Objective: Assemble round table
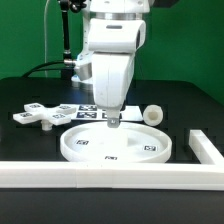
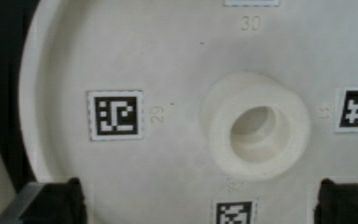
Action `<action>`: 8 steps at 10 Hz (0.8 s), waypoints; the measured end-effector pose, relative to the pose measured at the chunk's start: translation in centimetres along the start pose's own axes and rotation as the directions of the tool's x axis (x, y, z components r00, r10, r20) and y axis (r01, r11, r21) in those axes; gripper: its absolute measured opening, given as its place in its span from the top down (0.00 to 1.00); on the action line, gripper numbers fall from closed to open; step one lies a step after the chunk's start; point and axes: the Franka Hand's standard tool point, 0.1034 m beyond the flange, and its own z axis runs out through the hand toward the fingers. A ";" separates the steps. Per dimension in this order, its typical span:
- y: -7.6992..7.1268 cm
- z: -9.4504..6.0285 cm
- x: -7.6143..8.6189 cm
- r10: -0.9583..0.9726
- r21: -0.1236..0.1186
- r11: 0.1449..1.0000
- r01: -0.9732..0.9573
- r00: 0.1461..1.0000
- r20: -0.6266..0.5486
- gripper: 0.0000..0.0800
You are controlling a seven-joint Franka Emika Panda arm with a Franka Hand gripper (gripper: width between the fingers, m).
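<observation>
The wide white round disc (image 1: 115, 142) lies flat on the black table, tags on its face. In the wrist view it (image 2: 158, 60) fills the frame, with its raised hub and centre hole (image 2: 256, 130). My gripper (image 1: 112, 122) hangs just above the far part of the disc. In the wrist view the gripper (image 2: 202, 205) is open and empty, its dark fingers (image 2: 51, 200) set wide apart over the disc's face. The short cylinder leg (image 1: 153, 113) lies beyond the disc toward the exterior view's right. The flat cross-shaped base piece (image 1: 40, 115) lies toward the exterior view's left.
The marker board (image 1: 80, 110) lies behind the disc, partly hidden by my gripper. A long white border wall (image 1: 100, 175) runs along the front and turns back at the exterior view's right (image 1: 205, 148). Cables hang behind the arm.
</observation>
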 end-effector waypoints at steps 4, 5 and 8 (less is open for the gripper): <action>-1.3 2.4 -0.5 0.003 0.021 1.000 -0.003 1.000 -0.001 0.19; -1.5 2.7 -0.5 0.004 0.026 1.000 -0.004 1.000 -0.001 0.19; -1.4 3.2 -0.2 0.002 0.032 0.999 -0.002 1.000 -0.002 0.19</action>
